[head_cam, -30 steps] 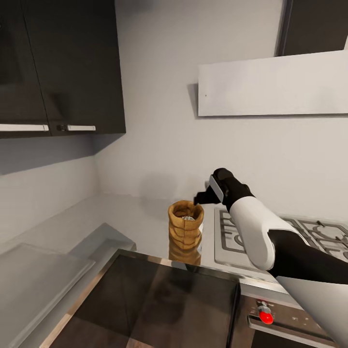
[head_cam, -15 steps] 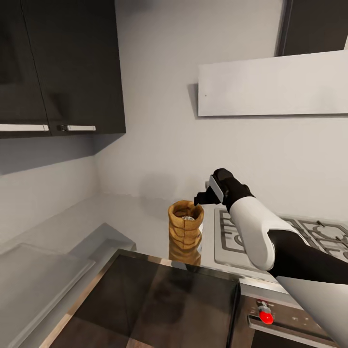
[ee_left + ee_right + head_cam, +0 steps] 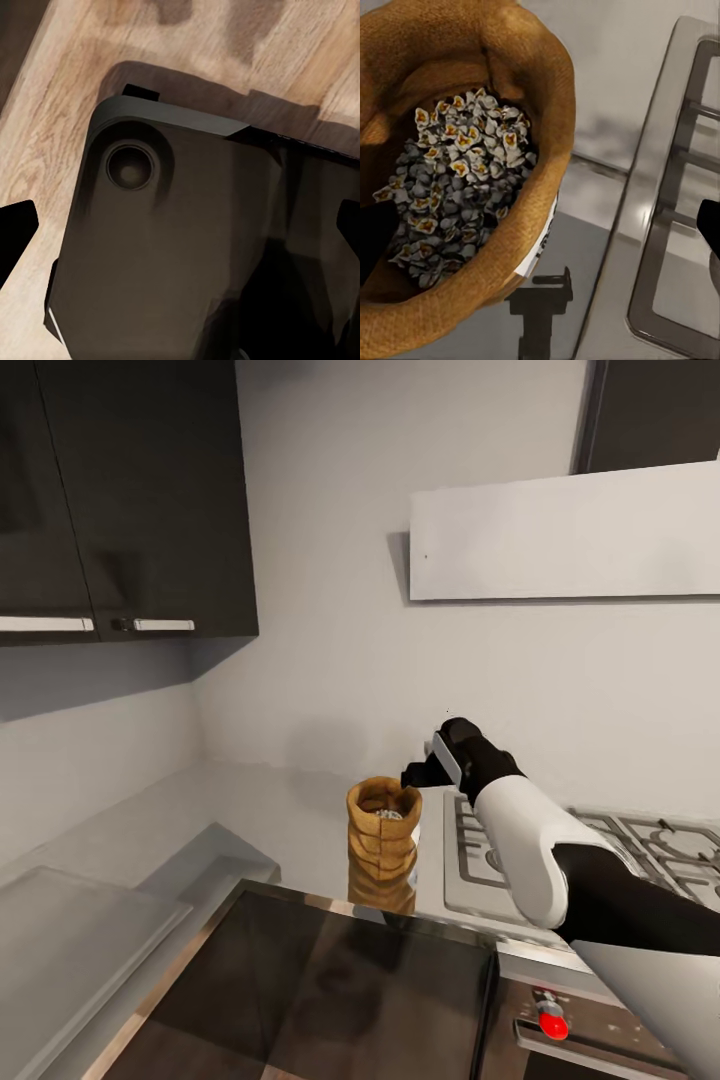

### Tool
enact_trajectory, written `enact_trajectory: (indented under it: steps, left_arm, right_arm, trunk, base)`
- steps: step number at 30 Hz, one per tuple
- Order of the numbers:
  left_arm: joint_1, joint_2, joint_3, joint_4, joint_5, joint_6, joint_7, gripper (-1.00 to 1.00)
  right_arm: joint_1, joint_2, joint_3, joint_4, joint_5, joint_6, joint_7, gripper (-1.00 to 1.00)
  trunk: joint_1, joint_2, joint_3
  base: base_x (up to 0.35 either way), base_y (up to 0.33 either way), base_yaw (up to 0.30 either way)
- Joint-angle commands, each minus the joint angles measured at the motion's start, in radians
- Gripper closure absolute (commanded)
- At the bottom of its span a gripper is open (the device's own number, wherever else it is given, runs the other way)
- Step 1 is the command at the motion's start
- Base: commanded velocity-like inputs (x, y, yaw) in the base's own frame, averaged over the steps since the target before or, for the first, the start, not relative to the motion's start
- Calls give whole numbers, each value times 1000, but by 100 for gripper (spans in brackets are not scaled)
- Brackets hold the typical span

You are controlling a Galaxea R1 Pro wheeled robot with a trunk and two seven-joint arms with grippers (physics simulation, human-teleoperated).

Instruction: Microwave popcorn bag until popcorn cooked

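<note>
Hovering open over the popcorn bag (image 3: 383,827), right claw (image 3: 412,774)

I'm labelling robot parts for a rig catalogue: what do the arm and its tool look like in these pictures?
In the head view the right arm has a smooth, rounded white shell over the forearm, a black segment behind it and a pale grey panel nearest the camera. Its wrist is black with a small light grey plate, ending in the black right tool. No cables or markings show. The wrist views show only black fingertips at the frame edges.
</note>
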Motion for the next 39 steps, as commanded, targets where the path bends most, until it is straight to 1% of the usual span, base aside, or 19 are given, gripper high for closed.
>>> enact_trajectory:
  steps: [1,4,9,11,13,16,18,25,39]
  left_arm:
    - [0,0,1,-1,4,-2,0,-100]
    - [0,1,1,-1,4,-2,0,-100]
    - [0,1,1,-1,5,-2,0,-100]
    - [0,1,1,-1,6,-2,0,-100]
    - [0,1,1,-1,6,-2,0,-100]
    - [0,1,1,-1,6,-2,0,-100]
    - [0,1,1,-1,6,-2,0,-100]
    - [0,1,2,-1,6,-2,0,-100]
    - [0,0,2,-1,6,-2,0,-100]
  right_arm:
    - [8,1,-8,-1,7,-11,1,-100]
    - [38,1,-7,0,7,-59,1,-100]
    - [80,1,-7,0,9,-97,1,-100]
    - [86,1,-7,5,8,-99,1,-100]
    - [88,1,-7,35,9,-110,1,-100]
    - [89,1,-7,71,15,-151,0,-100]
    - [90,1,-7,76,17,-161,7,-100]
    - [89,1,-11,60,10,-144,7,-100]
    - [90,1,-12,59,9,-147,1,-100]
  trunk:
    - [0,-1,-1]
    - [0,-1,-1]
    - [0,-1,-1]
    - [0,-1,-1]
    - [0,-1,-1]
    - [0,-1,-1]
    - [0,-1,-1]
    - [0,-1,-1]
    - [0,-1,-1]
  base:
    - [0,0,0]
    - [0,0,0]
    - [0,0,0]
    - [0,0,0]
    - [0,0,0]
    - [0,0,0]
    - [0,0,0]
    - [0,0,0]
    - [16,0,0]
